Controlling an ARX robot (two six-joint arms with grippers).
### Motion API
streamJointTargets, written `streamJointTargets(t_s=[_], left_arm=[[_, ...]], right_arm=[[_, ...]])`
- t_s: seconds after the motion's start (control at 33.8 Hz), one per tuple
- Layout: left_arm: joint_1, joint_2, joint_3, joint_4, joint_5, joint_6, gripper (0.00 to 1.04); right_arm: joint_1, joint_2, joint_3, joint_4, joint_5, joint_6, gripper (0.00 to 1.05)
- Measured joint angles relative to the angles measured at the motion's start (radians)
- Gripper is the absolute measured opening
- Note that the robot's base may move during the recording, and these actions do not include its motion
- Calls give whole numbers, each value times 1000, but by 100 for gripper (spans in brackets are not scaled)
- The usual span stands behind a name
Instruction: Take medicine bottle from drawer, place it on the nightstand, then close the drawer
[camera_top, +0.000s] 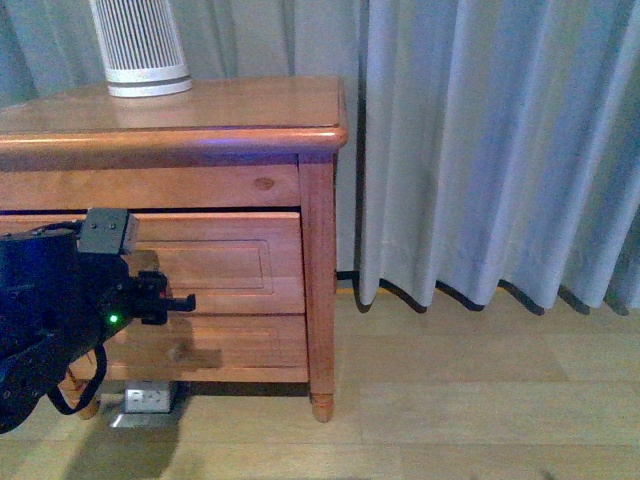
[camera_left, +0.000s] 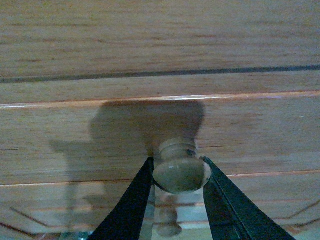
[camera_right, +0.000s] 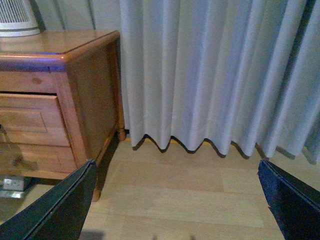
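The nightstand (camera_top: 230, 105) stands at the left, honey-orange with a glossy top. Its upper drawer (camera_top: 240, 260) shows a grooved front with a thin dark gap above it. My left gripper (camera_top: 180, 302) reaches to that front, and in the left wrist view its black fingers (camera_left: 132, 200) are shut on the round wooden drawer knob (camera_left: 181, 172). My right gripper (camera_right: 175, 200) hangs open over bare floor beside the nightstand (camera_right: 85, 100), with nothing between its fingers (camera_right: 50, 210). The medicine bottle is out of view, and the drawer's inside is hidden.
A tall white ribbed container (camera_top: 140, 50) stands at the back of the nightstand top. The lower drawer (camera_top: 250, 345) sits below, its knob (camera_left: 169, 225) showing between the left fingers. Pale curtains (camera_top: 480, 150) hang to the right over a wooden floor (camera_top: 480, 400). A grey socket box (camera_top: 148, 398) lies under the cabinet.
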Motion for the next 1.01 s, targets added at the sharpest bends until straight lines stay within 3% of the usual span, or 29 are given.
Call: streamJointTargets(t_s=[0.3, 0.56, 0.71, 0.83, 1.01], left_arm=[[-13, -229, -395, 35, -3, 34, 25], [-25, -375, -612, -10, 3, 137, 24], [-59, -413, -694, -37, 59, 169, 4], [-78, -458, -714, -79, 56, 183, 3], [-68, -530, -725, -142, 44, 185, 38]], right_arm=[[0, 0, 0, 0, 0, 0, 98], [0, 0, 0, 0, 0, 0, 98], [0, 0, 0, 0, -1, 0, 98], [0, 0, 0, 0, 0, 0, 98], [0, 0, 0, 0, 0, 0, 98]])
